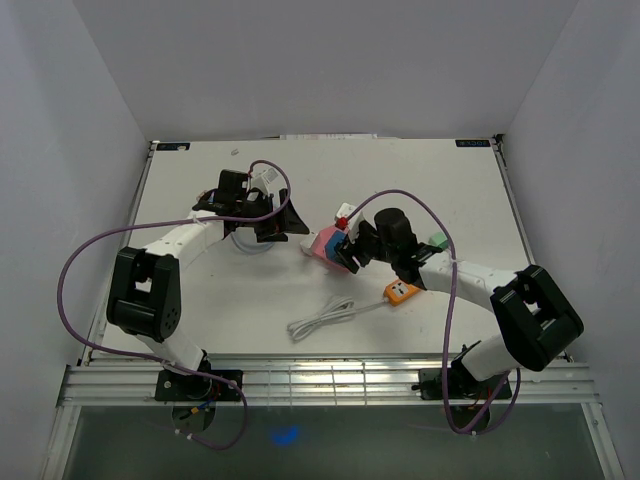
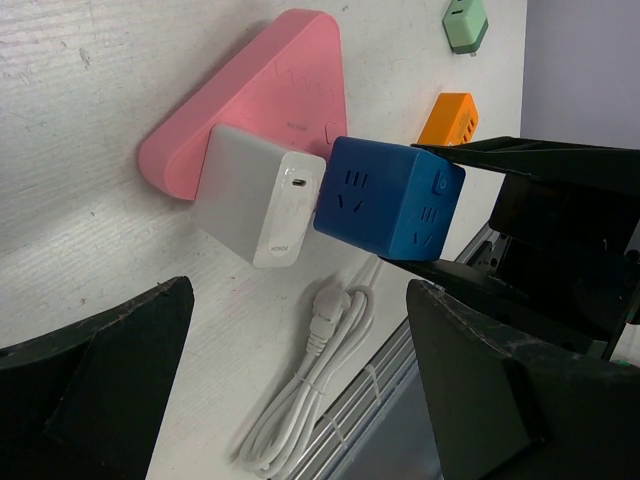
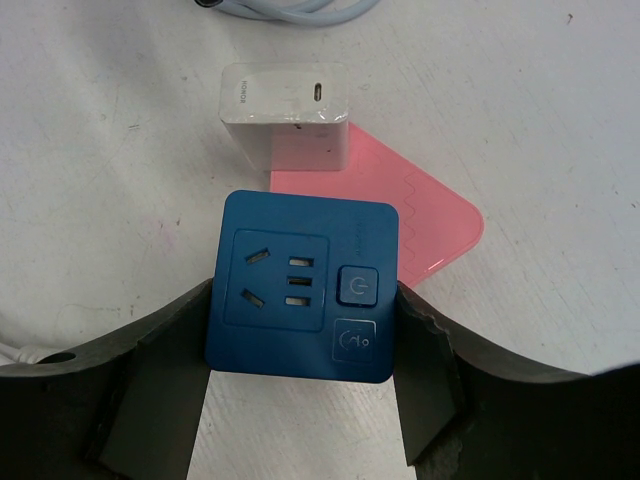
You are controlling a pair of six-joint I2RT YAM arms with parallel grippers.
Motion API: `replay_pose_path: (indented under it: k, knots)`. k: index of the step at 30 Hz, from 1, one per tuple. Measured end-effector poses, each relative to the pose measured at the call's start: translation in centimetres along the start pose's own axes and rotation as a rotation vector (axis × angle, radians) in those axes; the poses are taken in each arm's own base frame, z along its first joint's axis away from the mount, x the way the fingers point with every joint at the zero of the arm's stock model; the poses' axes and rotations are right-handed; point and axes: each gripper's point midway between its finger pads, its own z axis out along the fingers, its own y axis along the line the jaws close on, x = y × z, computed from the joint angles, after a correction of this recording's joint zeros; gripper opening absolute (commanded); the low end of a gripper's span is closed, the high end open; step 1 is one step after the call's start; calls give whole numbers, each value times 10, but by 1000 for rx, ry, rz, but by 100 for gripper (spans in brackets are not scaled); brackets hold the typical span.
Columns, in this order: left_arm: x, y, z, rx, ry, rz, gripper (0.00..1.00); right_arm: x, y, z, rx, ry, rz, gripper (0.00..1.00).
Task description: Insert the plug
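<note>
My right gripper [image 3: 300, 345] is shut on a blue cube socket [image 3: 300, 285] and holds it by two opposite sides just above the table; it also shows in the top view [image 1: 350, 250]. A white charger plug [image 3: 285, 115] lies on the edge of a pink triangular block [image 3: 420, 215], just beyond the cube. In the left wrist view the charger [image 2: 255, 195] only seems to touch the cube [image 2: 385, 200]; its prongs are hidden. My left gripper [image 2: 300, 400] is open and empty, a short way left of them [image 1: 270, 218].
A coiled white cable [image 1: 325, 320] lies near the front edge. An orange power strip [image 1: 401, 291] and a green adapter [image 1: 435, 241] sit by the right arm. A small white and red part of the right arm shows behind the pink block [image 1: 322, 243].
</note>
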Motion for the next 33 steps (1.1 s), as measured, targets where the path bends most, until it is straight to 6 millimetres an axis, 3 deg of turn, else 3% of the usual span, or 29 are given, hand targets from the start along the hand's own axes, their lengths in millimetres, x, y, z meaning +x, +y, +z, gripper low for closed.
replay_pose_path:
  k: [19,33]
  knots:
    - [3,2,4,-1,26,-7,98,6,4,7,-36,-1,-7,8]
    - [6,9,14,-3,59,-29,98,3,12,14,36,-10,-57,8]
